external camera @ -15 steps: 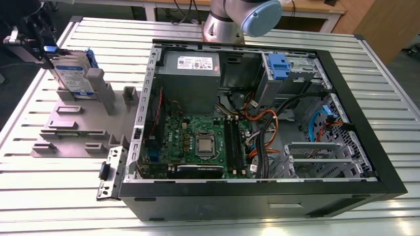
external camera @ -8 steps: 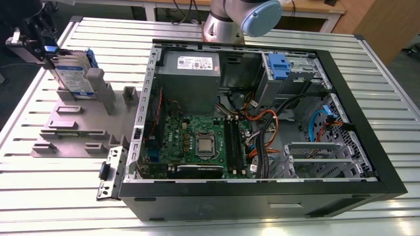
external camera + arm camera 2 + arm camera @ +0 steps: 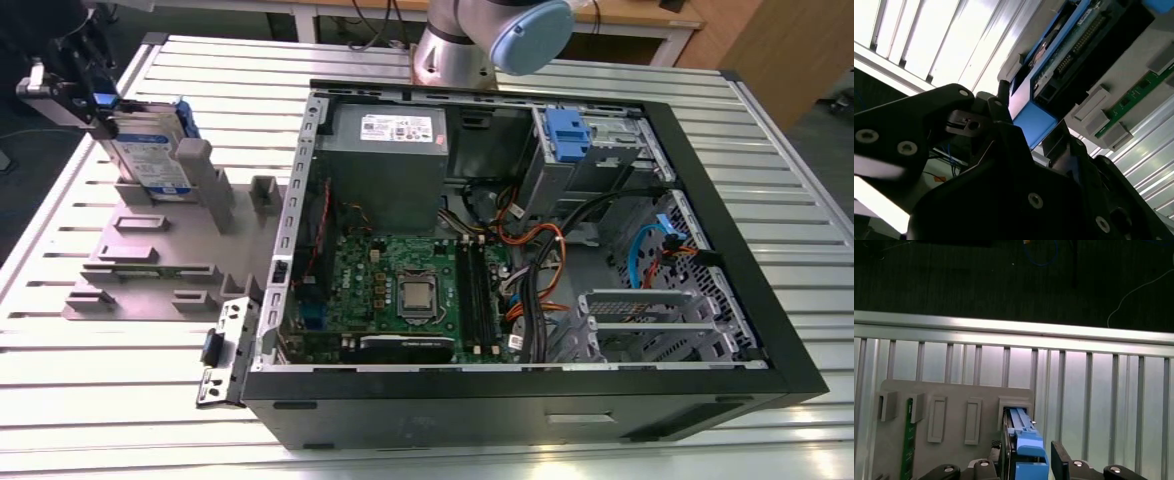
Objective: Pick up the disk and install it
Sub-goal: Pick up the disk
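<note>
Gripper (image 3: 1032,455) sits right on top of the disk (image 3: 144,160), which stands on end in the grey holder (image 3: 140,265), long axis running straight down from it; clamped or not, can't tell.

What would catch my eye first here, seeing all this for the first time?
The open computer case lying on the slatted metal table, its green circuit board and wires laid bare. At the exterior view's left, the robot's hand is at the top of the disk, which stands upright in a grey holder.
</note>
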`<move>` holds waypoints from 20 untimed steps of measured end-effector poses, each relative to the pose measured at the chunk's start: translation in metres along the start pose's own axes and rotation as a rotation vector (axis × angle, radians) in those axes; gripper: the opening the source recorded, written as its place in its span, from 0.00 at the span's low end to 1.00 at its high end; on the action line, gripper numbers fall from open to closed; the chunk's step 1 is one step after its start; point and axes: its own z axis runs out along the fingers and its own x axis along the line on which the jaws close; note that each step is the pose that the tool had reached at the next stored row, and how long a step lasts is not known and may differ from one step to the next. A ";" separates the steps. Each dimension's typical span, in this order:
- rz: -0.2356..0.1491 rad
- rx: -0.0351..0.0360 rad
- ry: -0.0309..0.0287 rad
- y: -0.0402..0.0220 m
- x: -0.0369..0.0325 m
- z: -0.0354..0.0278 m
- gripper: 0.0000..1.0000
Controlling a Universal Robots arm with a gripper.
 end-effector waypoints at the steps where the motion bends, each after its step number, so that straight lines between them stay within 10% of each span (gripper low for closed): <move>1: 0.000 0.0001 0.0000 0.0000 0.0000 0.0000 0.48; 20: 0.043 0.0028 -0.0009 -0.0013 0.0022 0.0017 0.48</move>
